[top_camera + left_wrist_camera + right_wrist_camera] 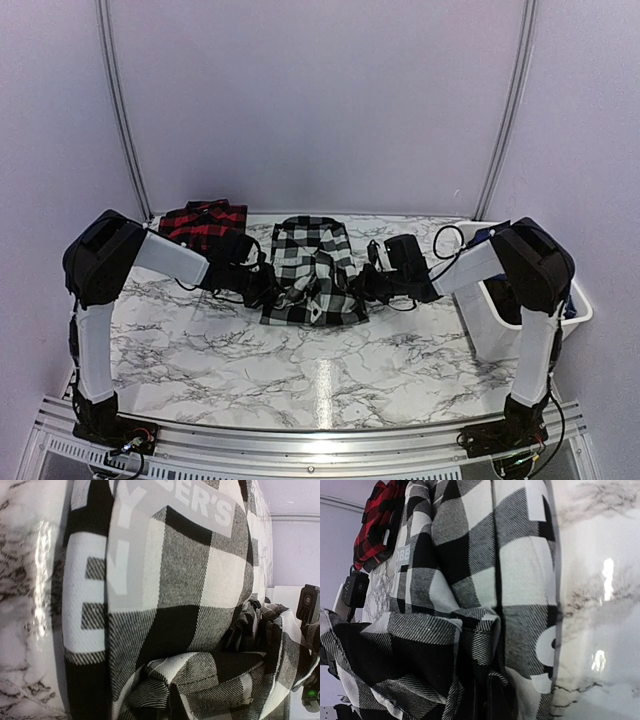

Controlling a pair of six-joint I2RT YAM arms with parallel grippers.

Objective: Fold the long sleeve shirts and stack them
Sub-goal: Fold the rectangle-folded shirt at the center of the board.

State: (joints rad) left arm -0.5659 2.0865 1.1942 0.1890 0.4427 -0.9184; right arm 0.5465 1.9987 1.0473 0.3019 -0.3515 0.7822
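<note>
**Top view with both wrist views.** I had both arms folded low. Their elbows were raised at the outer sides and their forearms angled inward and down toward the middle of the table.

- **Grippers:** The left gripper (268,288) met the left edge of the black-and-white shirt (315,272), and the right gripper (366,286) met its right edge. Both were clenched. In each wrist view a bunch of checked cloth rose close to the lens and hid the fingers, so I read each gripper as pinching that shirt's fabric.
- **Shirts:** The black-and-white shirt lay partly folded at the centre of the marble table (320,370). Its white block letters (125,560) showed in the left wrist view. The red-and-black shirt (205,225) lay folded at the rear left, just beside it.
- **Surroundings:** A white bin (490,320) stood at the table's right edge, partly hidden by the right arm.
</note>
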